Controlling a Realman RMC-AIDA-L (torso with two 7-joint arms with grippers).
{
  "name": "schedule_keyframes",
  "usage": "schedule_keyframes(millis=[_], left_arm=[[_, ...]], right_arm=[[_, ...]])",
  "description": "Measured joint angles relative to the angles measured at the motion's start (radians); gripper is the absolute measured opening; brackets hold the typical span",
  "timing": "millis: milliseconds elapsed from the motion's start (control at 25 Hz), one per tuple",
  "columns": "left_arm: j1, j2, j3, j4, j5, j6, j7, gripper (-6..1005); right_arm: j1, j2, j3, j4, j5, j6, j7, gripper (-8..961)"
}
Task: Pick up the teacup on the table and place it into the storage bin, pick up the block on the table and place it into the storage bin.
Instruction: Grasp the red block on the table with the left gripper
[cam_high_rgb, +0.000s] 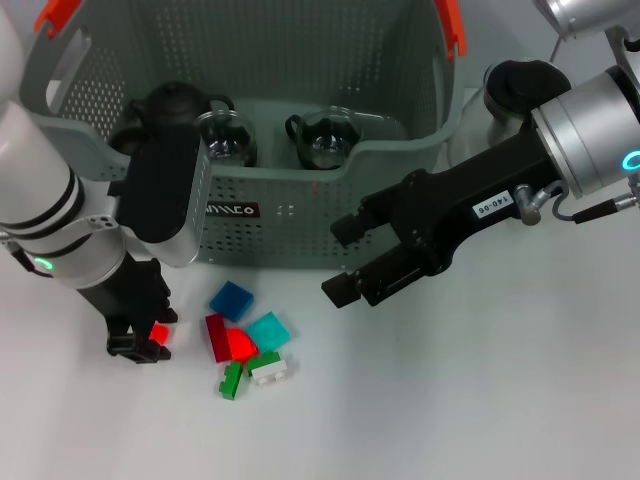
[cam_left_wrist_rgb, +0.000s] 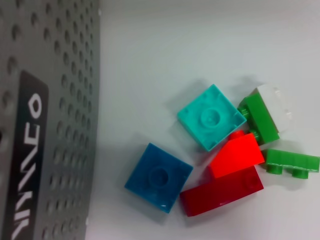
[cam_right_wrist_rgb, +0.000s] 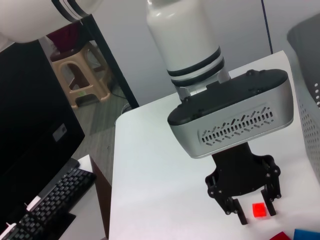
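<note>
1. The storage bin (cam_high_rgb: 300, 215), a grey-green perforated basket with orange handle clips, stands at the far side of the white surface (cam_high_rgb: 480, 400); a small black label (cam_high_rgb: 230, 210) with white lettering sits on its near wall.
2. Inside the bin lie two glass teacups (cam_high_rgb: 225, 135) (cam_high_rgb: 325, 140) side by side, with a dark teapot (cam_high_rgb: 170, 105) at their left.
3. The left end effector (cam_high_rgb: 140, 340) is low over the surface, just in front of the bin's left corner. Its fingers stand narrowly apart around a small bright red block (cam_high_rgb: 159, 332); the right wrist view shows that block (cam_right_wrist_rgb: 258, 209) between the finger tips, and I cannot tell whether they press on it.
4. A cluster of blocks lies on the surface just right of that end effector: a blue one (cam_high_rgb: 231, 300), a turquoise one (cam_high_rgb: 268, 331), a dark red one (cam_high_rgb: 217, 337), a bright red one (cam_high_rgb: 241, 346), a green one (cam_high_rgb: 232, 381) and a green-and-white one (cam_high_rgb: 270, 370).
5. The right end effector (cam_high_rgb: 345, 262) hangs above the surface before the bin's right half, its fingers spread wide and holding nothing.
</note>
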Motion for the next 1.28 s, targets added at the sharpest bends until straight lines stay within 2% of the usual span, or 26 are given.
schedule_keyframes(millis=[40,800,1120,1280], left_arm=[[0.0,0.0,0.0,0.003,0.0,-0.001,0.0,423],[-0.01,0.013,-0.01,0.034,0.0,-0.026,0.001,385],[-0.014,0.017,-0.011,0.036,0.0,-0.022,-0.001,297],[-0.032,0.025,-0.012,0.069,-0.001,-0.016,-0.004,264]], right_arm=[[0.0,0.0,0.0,0.0,0.0,0.0,0.0,916],[-0.001,0.0,0.0,-0.004,0.012,0.002,-0.004,915],[-0.003,0.0,0.007,-0.007,0.013,0.003,-0.005,915],[-0.003,0.0,0.023,-0.008,0.014,0.001,-0.014,915]])
